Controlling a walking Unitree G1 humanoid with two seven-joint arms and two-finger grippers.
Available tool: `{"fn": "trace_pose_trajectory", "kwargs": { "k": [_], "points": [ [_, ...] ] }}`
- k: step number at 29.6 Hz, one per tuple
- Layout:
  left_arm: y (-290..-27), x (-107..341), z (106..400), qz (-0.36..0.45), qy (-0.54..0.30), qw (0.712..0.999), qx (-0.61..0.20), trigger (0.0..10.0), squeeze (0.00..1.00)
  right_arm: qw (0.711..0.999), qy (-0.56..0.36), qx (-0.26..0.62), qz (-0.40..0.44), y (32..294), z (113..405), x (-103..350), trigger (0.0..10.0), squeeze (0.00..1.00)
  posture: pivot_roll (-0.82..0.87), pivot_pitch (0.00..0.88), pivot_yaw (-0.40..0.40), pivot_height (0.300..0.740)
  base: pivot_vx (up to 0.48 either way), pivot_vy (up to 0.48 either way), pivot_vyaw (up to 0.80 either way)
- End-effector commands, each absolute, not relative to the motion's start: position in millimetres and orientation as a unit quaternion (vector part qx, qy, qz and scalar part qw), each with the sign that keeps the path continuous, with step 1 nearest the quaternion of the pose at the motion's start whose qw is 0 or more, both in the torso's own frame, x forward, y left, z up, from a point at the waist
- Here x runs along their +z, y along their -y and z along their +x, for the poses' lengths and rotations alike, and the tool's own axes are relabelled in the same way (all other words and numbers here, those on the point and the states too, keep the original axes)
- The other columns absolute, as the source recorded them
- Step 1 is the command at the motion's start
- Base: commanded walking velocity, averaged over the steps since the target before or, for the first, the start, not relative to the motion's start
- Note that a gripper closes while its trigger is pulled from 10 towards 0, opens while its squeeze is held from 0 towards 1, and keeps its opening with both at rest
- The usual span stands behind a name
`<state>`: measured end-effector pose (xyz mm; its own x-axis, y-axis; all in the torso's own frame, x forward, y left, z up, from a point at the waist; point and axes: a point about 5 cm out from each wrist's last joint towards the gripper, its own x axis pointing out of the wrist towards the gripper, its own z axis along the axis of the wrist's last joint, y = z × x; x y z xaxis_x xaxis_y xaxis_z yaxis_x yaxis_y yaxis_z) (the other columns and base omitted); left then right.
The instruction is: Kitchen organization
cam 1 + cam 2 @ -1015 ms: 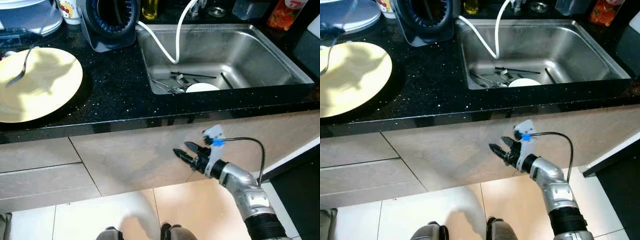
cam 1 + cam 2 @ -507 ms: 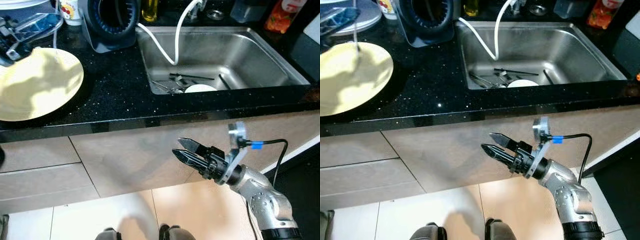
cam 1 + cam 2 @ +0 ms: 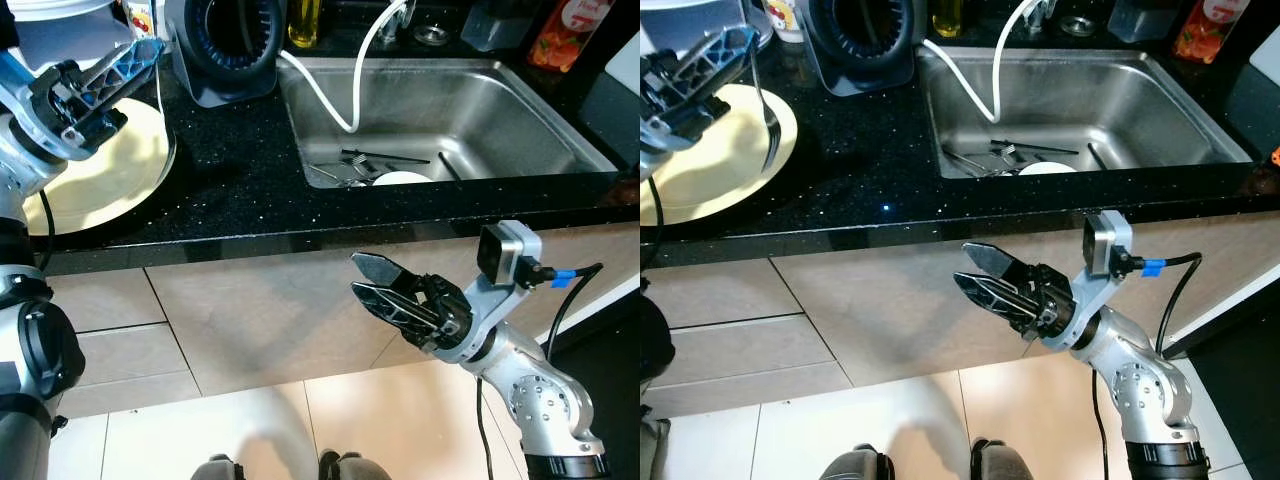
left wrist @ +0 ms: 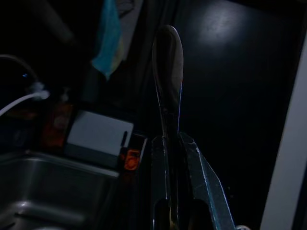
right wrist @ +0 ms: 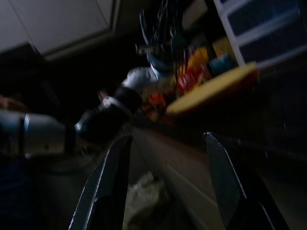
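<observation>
Cutlery is the thing in hand: the left end effector [image 3: 715, 60], at the upper left of the frame above the yellow plate [image 3: 700, 170], is clamped on the handle of a fork [image 3: 765, 110] that dangles tines down over the plate's rim. The left wrist view is dark, but a slim metal handle [image 4: 168, 72] stands up between the closed fingers, so the grip looks narrow and near one end. The right end effector [image 3: 395, 295] hangs with its jaws spread and nothing in them, low in the frame before the cabinet front [image 3: 260, 310], below the edge of the black surface [image 3: 240, 180]. More cutlery and a small white dish [image 3: 403, 177] lie in the sink [image 3: 560, 140] at upper centre. The risk, as I judge it, is the fork swinging or slipping from so slight a hold while carried, striking the plate or dropping to the floor; the white hose [image 3: 320, 90] draped into the sink could also snag a reach there
</observation>
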<state>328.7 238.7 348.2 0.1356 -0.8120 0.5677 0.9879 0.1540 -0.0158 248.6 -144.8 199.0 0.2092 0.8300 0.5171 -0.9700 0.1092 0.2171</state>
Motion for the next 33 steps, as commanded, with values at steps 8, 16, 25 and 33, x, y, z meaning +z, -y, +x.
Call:
{"fn": "trace_pose_trajectory", "kwargs": {
  "k": [8, 16, 25, 33],
  "points": [
    [-215.4, 340.5, 316.2, -0.235, 0.239, 0.703, -0.627, 0.0, 0.0, 0.698, 0.188, 0.633, 0.276, 129.6, 244.8, 226.0, 10.0, 0.0, 0.07, 0.103, -0.024, 0.74, 0.0, 0.0, 0.0],
    [-194.8, 328.4, 310.3, -0.251, 0.238, 0.703, -0.621, 0.0, 0.0, 0.724, 0.212, 0.609, 0.245, 107.6, 260.3, 241.0, 10.0, 0.0, 0.1, 0.087, -0.035, 0.74, 0.0, 0.0, 0.0],
    [-159.9, 312.8, 299.2, -0.273, 0.221, 0.712, -0.608, 0.0, 0.0, 0.732, 0.204, 0.619, 0.2, 92.9, 264.6, 245.8, 10.0, 0.0, 0.12, 0.081, -0.046, 0.74, 0.0, 0.0, 0.0],
    [-128.7, 299.9, 288.2, -0.269, 0.188, 0.711, -0.622, 0.0, 0.0, 0.772, 0.181, 0.601, 0.106, 78.4, 272.3, 244.0, 10.0, 0.0, 0.12, 0.078, -0.045, 0.74, 0.0, 0.0, 0.0]
  ]
}}
